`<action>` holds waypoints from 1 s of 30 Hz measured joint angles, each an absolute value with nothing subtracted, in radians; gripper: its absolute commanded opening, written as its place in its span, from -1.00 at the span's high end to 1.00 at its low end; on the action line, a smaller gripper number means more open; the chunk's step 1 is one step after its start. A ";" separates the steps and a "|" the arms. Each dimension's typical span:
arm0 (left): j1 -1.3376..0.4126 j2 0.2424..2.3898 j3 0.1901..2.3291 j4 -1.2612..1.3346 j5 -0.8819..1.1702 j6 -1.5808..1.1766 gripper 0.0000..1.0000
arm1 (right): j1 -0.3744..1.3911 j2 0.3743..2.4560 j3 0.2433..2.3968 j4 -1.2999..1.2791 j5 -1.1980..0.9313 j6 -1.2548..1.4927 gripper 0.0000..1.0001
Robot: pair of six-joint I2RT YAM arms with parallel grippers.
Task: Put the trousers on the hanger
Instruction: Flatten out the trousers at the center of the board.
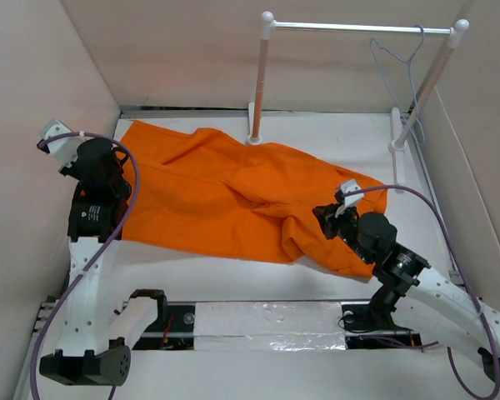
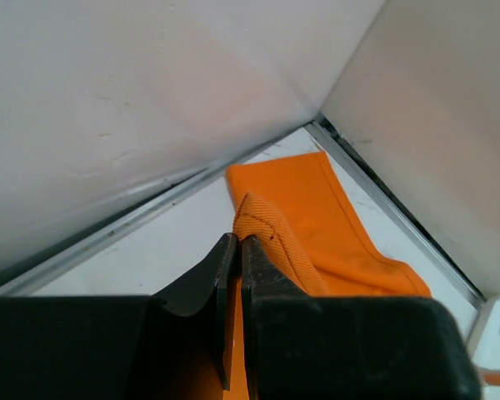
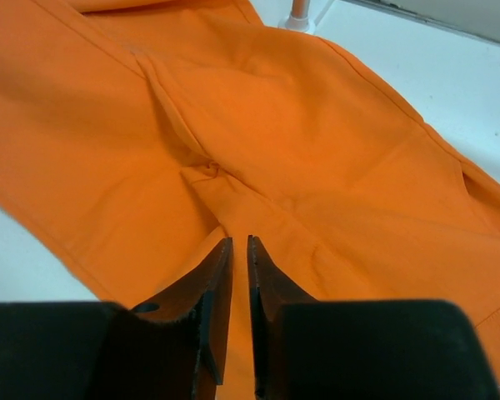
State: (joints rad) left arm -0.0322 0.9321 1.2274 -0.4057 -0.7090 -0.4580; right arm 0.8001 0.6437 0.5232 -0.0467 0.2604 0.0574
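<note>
The orange trousers (image 1: pixel 217 192) lie spread flat across the white table, from the back left to the right. My left gripper (image 1: pixel 123 179) is at their left edge, shut on a folded hem of the trousers (image 2: pixel 317 217), with the cloth pinched at the jaw tips (image 2: pixel 239 237). My right gripper (image 1: pixel 321 218) is above the bunched right part, and its jaws (image 3: pixel 240 242) are nearly closed but empty. The thin pale blue-grey hanger (image 1: pixel 400 71) hangs from the rail at the back right, away from both grippers.
The white two-post rail stand with a metal crossbar (image 1: pixel 358 27) stands at the back; its left post base (image 1: pixel 254 137) touches the trousers' back edge. Beige walls close in the left, back and right. A foil-taped strip (image 1: pixel 267 321) runs along the near edge between the arm bases.
</note>
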 measured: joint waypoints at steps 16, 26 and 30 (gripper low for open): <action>0.149 1.299 1.088 -0.348 -0.730 -0.464 0.05 | 0.800 0.586 0.522 -0.115 0.382 0.099 -0.01; -0.176 1.143 1.021 -0.218 -0.488 -0.566 0.24 | 0.715 0.681 0.521 -0.121 0.436 0.133 1.00; -0.451 1.061 0.875 -0.059 -0.392 -0.657 0.43 | 0.627 0.682 0.513 -0.120 0.445 0.152 0.90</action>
